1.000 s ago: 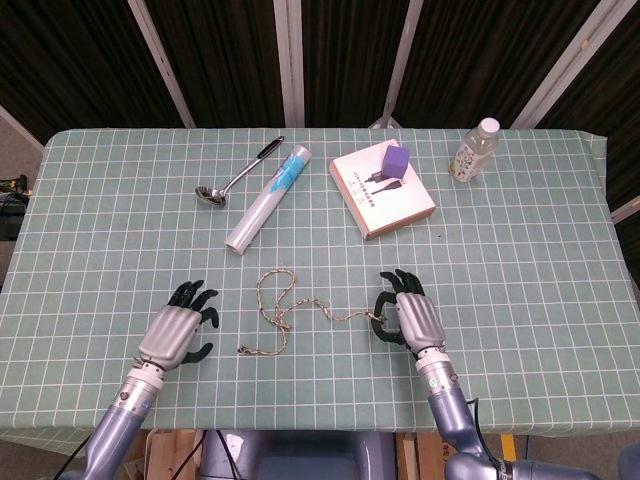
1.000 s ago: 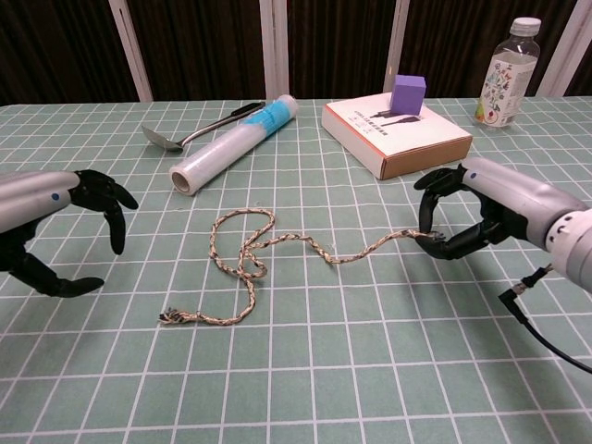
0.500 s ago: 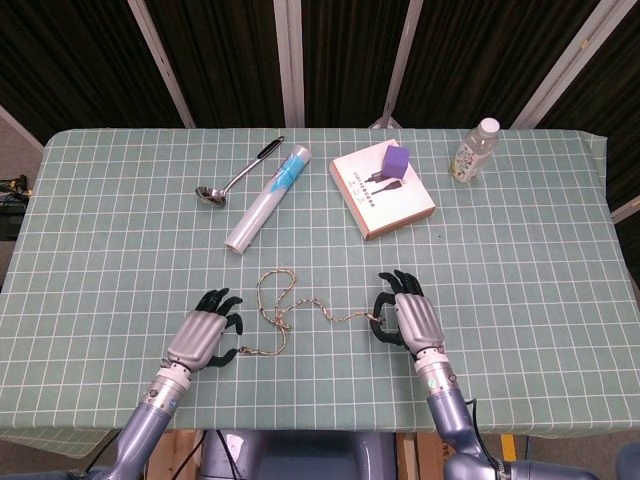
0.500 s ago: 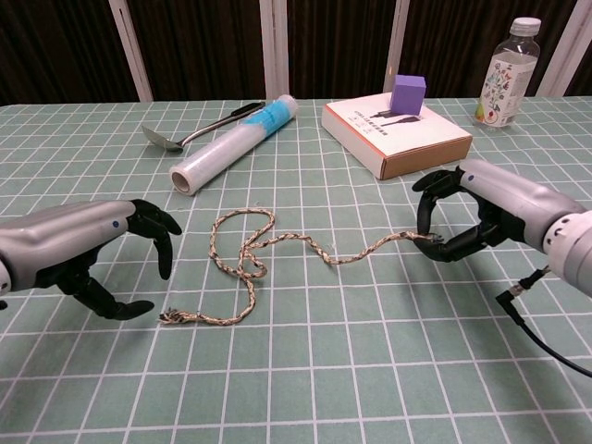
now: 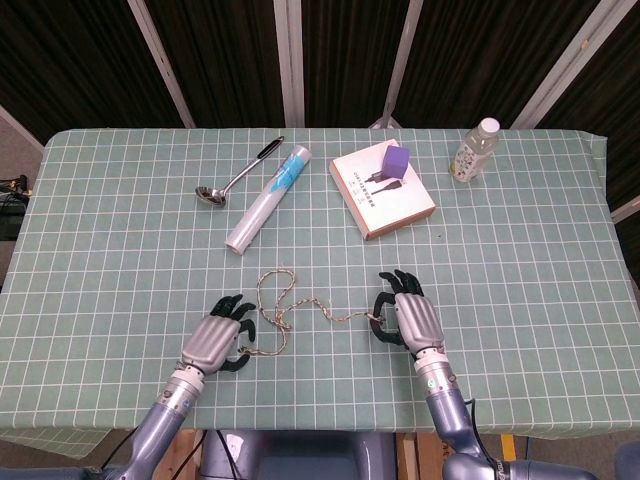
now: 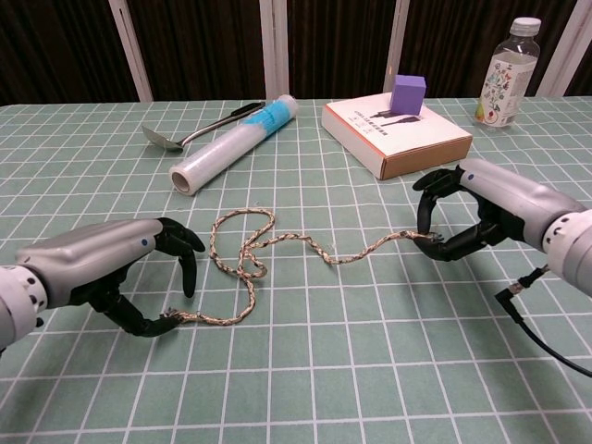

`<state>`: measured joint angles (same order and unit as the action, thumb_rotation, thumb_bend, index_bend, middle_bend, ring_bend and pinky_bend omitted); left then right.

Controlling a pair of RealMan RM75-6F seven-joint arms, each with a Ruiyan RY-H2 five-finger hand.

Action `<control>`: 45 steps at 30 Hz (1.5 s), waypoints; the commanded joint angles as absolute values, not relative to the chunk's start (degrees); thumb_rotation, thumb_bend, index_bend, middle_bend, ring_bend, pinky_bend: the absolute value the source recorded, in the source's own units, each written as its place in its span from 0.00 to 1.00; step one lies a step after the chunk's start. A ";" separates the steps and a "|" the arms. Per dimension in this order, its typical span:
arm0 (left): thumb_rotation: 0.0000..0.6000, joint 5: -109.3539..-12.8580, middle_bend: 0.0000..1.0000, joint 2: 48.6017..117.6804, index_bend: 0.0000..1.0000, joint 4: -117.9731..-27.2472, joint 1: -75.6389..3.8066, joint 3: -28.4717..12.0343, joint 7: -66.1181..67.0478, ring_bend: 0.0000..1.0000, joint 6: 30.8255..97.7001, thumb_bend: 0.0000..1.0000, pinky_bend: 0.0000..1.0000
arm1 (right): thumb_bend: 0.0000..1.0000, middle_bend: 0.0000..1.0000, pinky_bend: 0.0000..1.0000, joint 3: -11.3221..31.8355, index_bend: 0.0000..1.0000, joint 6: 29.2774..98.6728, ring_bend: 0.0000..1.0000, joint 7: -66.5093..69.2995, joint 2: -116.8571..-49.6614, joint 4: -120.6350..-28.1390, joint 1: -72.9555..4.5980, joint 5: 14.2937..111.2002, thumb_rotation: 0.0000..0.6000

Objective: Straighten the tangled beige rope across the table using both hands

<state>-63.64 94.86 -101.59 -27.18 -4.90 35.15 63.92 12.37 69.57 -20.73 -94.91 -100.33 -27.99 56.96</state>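
Observation:
The beige rope lies near the table's front, looped and twisted at its left half and running in a wavy line to the right. My right hand pinches the rope's right end between thumb and a finger. My left hand arches over the frayed left end. Its thumb touches that end from below while the other fingers stay spread above it, not closed.
A roll of clear wrap and a metal spoon lie behind the rope. Further right sit a flat box with a purple cube on top, and a bottle at the back right.
My left hand has slid right along the table to the rope's left end and now brackets it. The right hand and the rope have not moved.

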 commanded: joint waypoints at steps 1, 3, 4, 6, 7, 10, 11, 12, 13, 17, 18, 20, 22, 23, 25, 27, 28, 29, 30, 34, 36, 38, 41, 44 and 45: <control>1.00 -63.11 0.13 96.22 0.50 -100.64 -27.64 -4.74 35.24 0.00 63.97 0.37 0.00 | 0.43 0.17 0.00 12.46 0.65 69.65 0.00 -20.77 -94.85 -100.34 -28.05 56.89 1.00; 1.00 -62.86 0.13 96.83 0.50 -100.21 -27.84 -4.79 35.18 0.00 64.13 0.38 0.00 | 0.43 0.17 0.00 12.47 0.65 69.67 0.00 -20.83 -94.78 -100.40 -28.10 56.87 1.00; 1.00 -62.71 0.13 97.15 0.50 -99.99 -27.98 -4.83 35.11 0.00 64.19 0.39 0.00 | 0.43 0.17 0.00 12.48 0.65 69.70 0.00 -20.82 -94.73 -100.46 -28.11 56.88 1.00; 1.00 -62.51 0.13 97.63 0.50 -99.69 -28.25 -4.87 35.09 0.00 64.27 0.40 0.00 | 0.43 0.17 0.00 12.48 0.65 69.73 0.00 -20.80 -94.63 -100.52 -28.12 56.84 1.00; 1.00 -62.40 0.13 97.78 0.50 -99.60 -28.35 -4.88 35.12 0.00 64.32 0.40 0.00 | 0.43 0.17 0.00 12.47 0.65 69.73 0.00 -20.80 -94.60 -100.53 -28.13 56.83 1.00; 1.00 -62.02 0.13 98.18 0.51 -99.58 -28.60 -4.89 35.09 0.00 64.45 0.43 0.00 | 0.43 0.17 0.00 12.47 0.65 69.76 0.00 -20.78 -94.48 -100.58 -28.14 56.79 1.00; 1.00 -61.93 0.13 98.32 0.51 -99.60 -28.67 -4.86 35.00 0.00 64.52 0.43 0.00 | 0.43 0.17 0.00 12.46 0.65 69.76 0.00 -20.75 -94.45 -100.60 -28.16 56.79 1.00; 1.00 -61.80 0.13 98.44 0.51 -99.60 -28.72 -4.80 34.92 0.00 64.59 0.43 0.00 | 0.43 0.17 0.00 12.45 0.65 69.77 0.00 -20.75 -94.40 -100.63 -28.17 56.78 1.00; 1.00 -61.70 0.13 98.50 0.51 -99.60 -28.75 -4.71 34.94 0.00 64.66 0.44 0.00 | 0.43 0.17 0.00 12.45 0.65 69.79 0.00 -20.74 -94.39 -100.67 -28.17 56.76 1.00; 1.00 -61.35 0.13 98.71 0.53 -99.51 -28.87 -4.31 35.09 0.00 64.85 0.45 0.00 | 0.43 0.17 0.00 12.43 0.65 69.85 0.00 -20.72 -94.40 -100.73 -28.19 56.67 1.00; 1.00 -61.28 0.13 98.78 0.53 -99.48 -28.90 -4.24 35.08 0.00 64.90 0.45 0.00 | 0.43 0.17 0.00 12.41 0.65 69.85 0.00 -20.72 -94.39 -100.73 -28.20 56.66 1.00; 1.00 -61.20 0.13 98.90 0.54 -99.37 -28.96 -4.11 35.09 0.00 65.01 0.45 0.00 | 0.43 0.17 0.00 12.38 0.65 69.88 0.00 -20.69 -94.39 -100.75 -28.20 56.65 1.00; 1.00 -61.13 0.13 99.01 0.55 -99.27 -29.01 -4.01 35.10 0.00 65.12 0.46 0.00 | 0.43 0.17 0.00 12.34 0.65 69.91 0.00 -20.67 -94.36 -100.75 -28.19 56.67 1.00; 1.00 -61.10 0.13 99.05 0.55 -99.23 -29.04 -3.96 35.09 0.00 65.17 0.47 0.00 | 0.43 0.17 0.00 12.30 0.65 69.92 0.00 -20.69 -94.33 -100.76 -28.19 56.69 1.00; 1.00 -61.13 0.13 99.10 0.57 -99.18 -29.08 -3.87 35.09 0.00 65.29 0.50 0.00 | 0.43 0.17 0.00 12.28 0.65 69.95 0.00 -20.66 -94.29 -100.76 -28.17 56.70 1.00; 1.00 -61.18 0.14 99.13 0.58 -99.11 -29.11 -3.77 35.04 0.00 65.45 0.51 0.00 | 0.43 0.17 0.00 12.26 0.65 69.97 0.00 -20.61 -94.26 -100.75 -28.16 56.68 1.00; 1.00 -61.14 0.14 99.15 0.58 -99.06 -29.11 -3.72 35.07 0.00 65.54 0.52 0.00 | 0.43 0.17 0.00 12.25 0.65 69.97 0.00 -20.59 -94.23 -100.73 -28.15 56.67 1.00; 1.00 -61.10 0.14 99.16 0.58 -99.04 -29.12 -3.69 35.14 0.00 65.62 0.52 0.00 | 0.43 0.17 0.00 12.24 0.65 69.97 0.00 -20.57 -94.22 -100.74 -28.14 56.66 1.00; 1.00 -60.98 0.14 99.17 0.58 -99.01 -29.13 -3.65 35.28 0.00 65.73 0.53 0.00 | 0.43 0.17 0.00 12.25 0.65 69.96 0.00 -20.51 -94.20 -100.76 -28.14 56.63 1.00; 1.00 -60.63 0.14 99.13 0.59 -98.94 -29.12 -3.51 35.51 0.00 66.02 0.53 0.00 | 0.43 0.17 0.00 12.24 0.65 69.98 0.00 -20.45 -94.07 -100.84 -28.13 56.64 1.00; 1.00 -60.55 0.14 99.09 0.59 -98.91 -29.12 -3.46 35.55 0.00 66.16 0.54 0.00 | 0.43 0.17 0.00 12.21 0.65 70.02 0.00 -20.44 -93.98 -100.91 -28.10 56.67 1.00; 1.00 -60.67 0.14 98.94 0.59 -99.04 -29.10 -3.43 35.54 0.00 66.39 0.54 0.00 | 0.43 0.17 0.00 12.18 0.65 70.08 0.00 -20.41 -93.85 -101.01 -28.06 56.73 1.00; 1.00 -61.24 0.14 98.12 0.59 -99.76 -28.97 -3.62 35.22 0.00 67.11 0.54 0.00 | 0.43 0.17 0.00 12.15 0.65 70.21 0.00 -20.45 -93.44 -101.22 -27.98 56.89 1.00; 1.00 -61.85 0.14 96.47 0.59 -101.29 -28.80 -4.10 34.74 0.00 67.94 0.54 0.00 | 0.43 0.17 0.00 12.37 0.65 70.43 0.00 -20.42 -92.90 -101.46 -27.90 56.98 1.00; 1.00 -62.27 0.14 95.55 0.59 -102.09 -28.69 -4.31 34.49 0.00 68.35 0.54 0.00 | 0.43 0.17 0.00 12.49 0.65 70.52 0.00 -20.38 -92.68 -101.56 -27.88 57.02 1.00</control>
